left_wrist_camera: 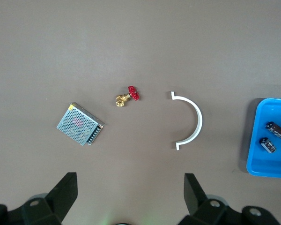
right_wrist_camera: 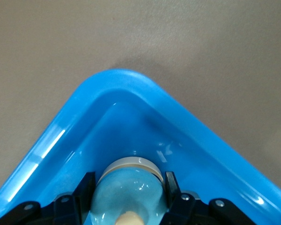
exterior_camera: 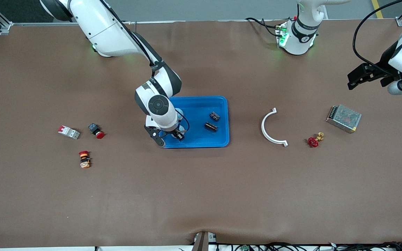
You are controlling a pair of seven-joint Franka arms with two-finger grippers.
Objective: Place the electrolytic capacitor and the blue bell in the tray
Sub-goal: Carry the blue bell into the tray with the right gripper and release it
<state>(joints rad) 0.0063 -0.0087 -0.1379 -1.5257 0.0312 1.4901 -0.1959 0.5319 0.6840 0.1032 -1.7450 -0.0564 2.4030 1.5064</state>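
The bright-blue tray (exterior_camera: 201, 99) lies mid-table. Two dark electrolytic capacitors (exterior_camera: 215, 116) (exterior_camera: 211, 127) lie in it, toward the left arm's end. My right gripper (exterior_camera: 169, 137) is down in the tray's corner nearest the front camera at the right arm's end. It is shut on the light-blue bell (right_wrist_camera: 131, 197), a finger pressed on each side of the dome, just above the tray's floor near its rim (right_wrist_camera: 117, 77). In the front view the hand partly hides the bell. My left gripper (exterior_camera: 356, 78) waits open and holds nothing, up over the left arm's end of the table.
A white curved bracket (exterior_camera: 270, 127), a red-handled brass valve (exterior_camera: 315, 140) and a metal power supply (exterior_camera: 343, 118) lie toward the left arm's end. A circuit breaker (exterior_camera: 68, 132) and two red push buttons (exterior_camera: 96, 131) (exterior_camera: 84, 159) lie toward the right arm's end.
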